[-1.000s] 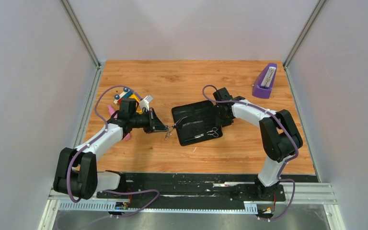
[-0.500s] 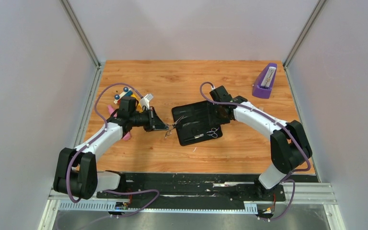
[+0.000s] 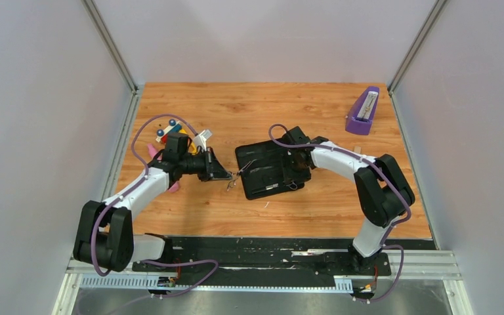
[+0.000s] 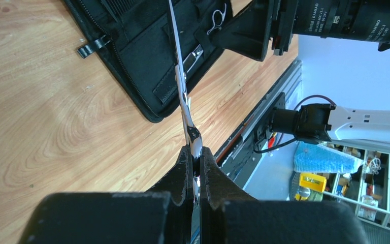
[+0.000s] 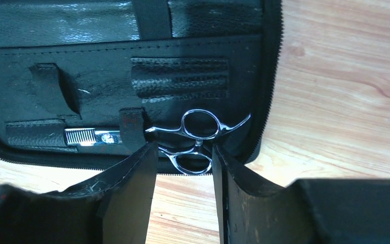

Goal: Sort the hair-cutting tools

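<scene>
My left gripper (image 3: 228, 176) is shut on a pair of silver scissors (image 3: 241, 172), held just left of the open black case (image 3: 262, 157). In the left wrist view the fingers (image 4: 185, 168) pinch the scissors (image 4: 185, 96) by the handles, with the blades pointing over the case (image 4: 132, 46). A second pair of scissors (image 5: 198, 124) lies tucked under a strap inside the case (image 5: 106, 66), finger rings at the case's edge. My right gripper (image 5: 183, 152) stands open just before those rings, one finger on either side, holding nothing. From above, the right gripper (image 3: 294, 176) hangs over the case's near right part.
A heap of small coloured items (image 3: 177, 136), with something pink beside it, lies at the left behind my left wrist. A purple holder (image 3: 363, 111) stands at the back right corner. Bare wooden table (image 3: 249, 105) surrounds the case.
My right gripper opened from nearly shut and swung in over the case towards the tucked scissors. The left gripper kept its hold and stayed in place.
</scene>
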Available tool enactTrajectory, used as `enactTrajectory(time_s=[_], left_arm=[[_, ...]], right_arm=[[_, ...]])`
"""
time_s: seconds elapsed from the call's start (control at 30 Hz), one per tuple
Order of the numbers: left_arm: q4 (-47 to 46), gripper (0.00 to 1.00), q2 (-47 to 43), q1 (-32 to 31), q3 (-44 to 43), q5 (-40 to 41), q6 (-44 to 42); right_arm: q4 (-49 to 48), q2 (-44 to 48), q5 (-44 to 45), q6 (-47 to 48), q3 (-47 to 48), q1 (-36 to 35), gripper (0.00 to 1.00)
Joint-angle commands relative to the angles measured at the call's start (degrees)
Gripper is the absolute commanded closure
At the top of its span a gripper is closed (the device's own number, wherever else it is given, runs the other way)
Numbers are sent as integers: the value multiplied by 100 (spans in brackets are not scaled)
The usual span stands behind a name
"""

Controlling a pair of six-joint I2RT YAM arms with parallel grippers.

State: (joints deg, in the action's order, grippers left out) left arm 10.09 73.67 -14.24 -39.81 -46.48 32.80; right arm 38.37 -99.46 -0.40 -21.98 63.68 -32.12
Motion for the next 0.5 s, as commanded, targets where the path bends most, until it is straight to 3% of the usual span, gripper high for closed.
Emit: enactTrajectory(time_s=[0.0, 0.23, 0.47], left_arm=[[-34, 100, 39, -54, -198, -180, -140], [35, 100, 161, -137, -210, -230, -196], [175, 100, 391, -167, -286, -414, -239]], right_arm=[[-396, -53, -438, 52, -25, -66, 56], [-556, 126, -520, 307, -40, -58, 55], [-556, 855, 601, 86, -160, 73, 50]])
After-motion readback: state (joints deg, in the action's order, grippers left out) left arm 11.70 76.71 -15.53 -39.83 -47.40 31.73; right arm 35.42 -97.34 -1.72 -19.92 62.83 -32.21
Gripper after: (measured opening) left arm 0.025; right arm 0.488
